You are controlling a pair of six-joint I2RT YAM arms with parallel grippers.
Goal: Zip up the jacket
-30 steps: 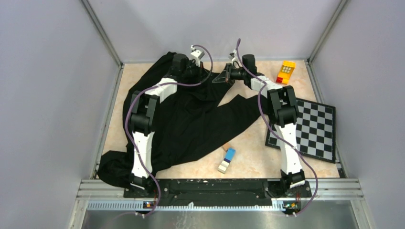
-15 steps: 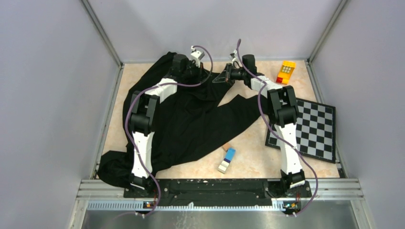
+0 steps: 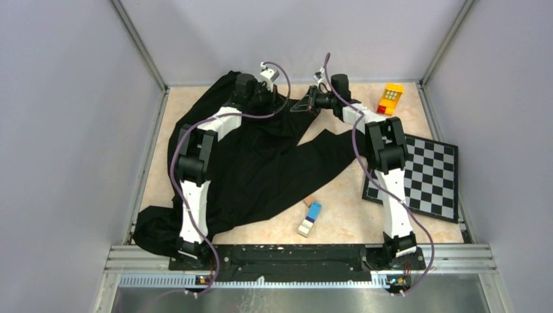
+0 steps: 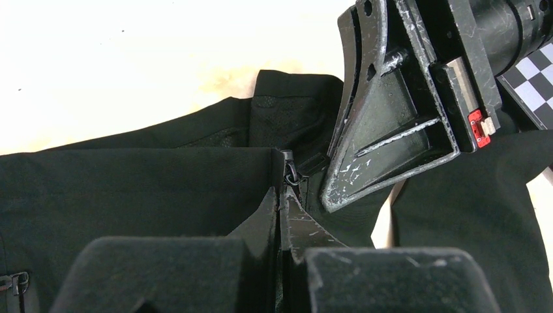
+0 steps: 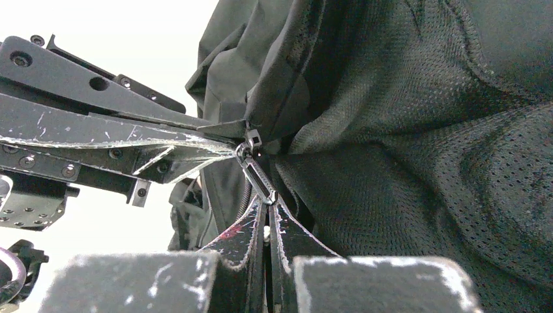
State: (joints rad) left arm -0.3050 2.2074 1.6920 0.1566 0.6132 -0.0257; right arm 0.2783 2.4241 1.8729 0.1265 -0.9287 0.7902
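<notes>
The black jacket [image 3: 261, 163] lies rumpled over the left and middle of the table. Both grippers meet at its far edge. My left gripper [image 3: 282, 103] is shut on the jacket's fabric edge [image 4: 195, 182] just below the zipper slider [image 4: 290, 173]; its fingertips [image 4: 282, 199] are pressed together. My right gripper [image 3: 305, 104] is shut on the metal zipper pull [image 5: 255, 175], pinched at its fingertips [image 5: 267, 203]. Mesh lining [image 5: 404, 130] fills the right wrist view. The left fingers [image 5: 130, 140] show there, touching the slider.
A black-and-white chequered board [image 3: 417, 176] lies at the right. A yellow and red toy block [image 3: 391, 98] sits at the far right. A small blue and white object [image 3: 310, 218] lies near the front centre. Grey walls enclose the table.
The arms have barely moved. The black fabric by the right gripper looks unchanged.
</notes>
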